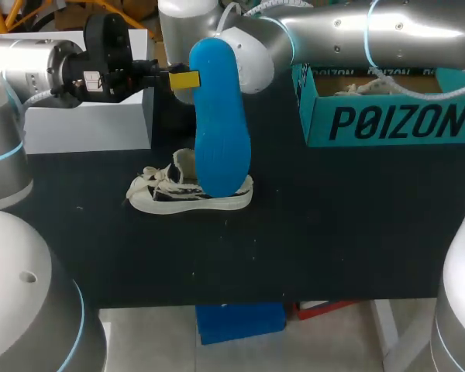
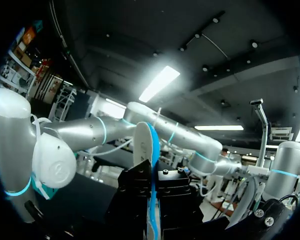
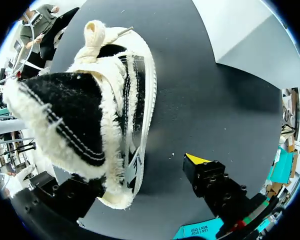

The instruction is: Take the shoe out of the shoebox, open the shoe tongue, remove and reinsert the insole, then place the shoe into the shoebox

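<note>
Insole [image 1: 221,116] hung upright in clamped left gripper [image 1: 194,79], lower end over heel of shoe [image 1: 187,195]; right gripper [image 3: 135,175] stood unclenched.

insole [image 1: 221,116]: bright blue
shoe [image 1: 187,198]: black upper, cream frayed trim, white sole
shoebox [image 1: 387,124]: teal, black lettering
table [image 1: 333,232]: black

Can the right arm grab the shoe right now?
Probably yes. The right arm has open fingers right beside the shoe, with nothing between. The left gripper holds the blue insole up above it.
</note>
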`<state>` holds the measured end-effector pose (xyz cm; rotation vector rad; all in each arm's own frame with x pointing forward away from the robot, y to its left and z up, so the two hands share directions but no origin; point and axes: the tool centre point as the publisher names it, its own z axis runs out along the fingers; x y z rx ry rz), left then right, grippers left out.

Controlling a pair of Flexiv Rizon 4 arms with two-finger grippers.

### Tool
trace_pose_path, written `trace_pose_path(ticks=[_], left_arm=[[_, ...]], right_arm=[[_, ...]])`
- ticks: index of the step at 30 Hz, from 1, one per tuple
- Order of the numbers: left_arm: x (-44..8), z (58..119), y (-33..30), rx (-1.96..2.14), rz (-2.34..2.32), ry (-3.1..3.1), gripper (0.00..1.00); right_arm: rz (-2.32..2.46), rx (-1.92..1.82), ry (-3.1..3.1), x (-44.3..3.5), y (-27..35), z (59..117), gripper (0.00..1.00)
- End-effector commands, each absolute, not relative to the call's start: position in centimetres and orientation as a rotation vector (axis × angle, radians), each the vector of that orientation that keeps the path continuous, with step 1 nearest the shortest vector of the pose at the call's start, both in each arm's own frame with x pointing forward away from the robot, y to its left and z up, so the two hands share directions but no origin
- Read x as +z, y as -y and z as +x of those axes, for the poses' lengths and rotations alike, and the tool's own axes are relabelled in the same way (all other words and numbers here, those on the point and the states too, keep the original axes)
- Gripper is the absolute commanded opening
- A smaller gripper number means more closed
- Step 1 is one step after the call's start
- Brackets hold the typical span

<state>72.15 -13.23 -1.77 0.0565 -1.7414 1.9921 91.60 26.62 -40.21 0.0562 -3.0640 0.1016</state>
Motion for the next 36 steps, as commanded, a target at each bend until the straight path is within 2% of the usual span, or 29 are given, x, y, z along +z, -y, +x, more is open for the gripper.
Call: trace_pose_path(ticks=[1, 2, 29, 36], left_arm=[[-1.9, 72.1, 13.3, 1.994, 0.056, 1.742, 0.0], [-1.9, 72.1, 13.3, 1.994, 0.056, 1.742, 0.0], [-1.9, 72.1, 13.3, 1.994, 0.056, 1.742, 0.0], [-1.9, 72.1, 13.3, 1.994, 0.056, 1.742, 0.0]], right_arm=[[0.042, 0.114, 3.066, -40.7, -26.9, 91.7, 0.24], [0.033, 0.113, 3.073, -40.7, -27.0, 91.7, 0.0], [0.0, 0.064, 3.08, -40.8, -26.8, 91.6, 0.0], [-0.213, -0.019, 3.146, -35.0, -24.6, 92.7, 0.0]])
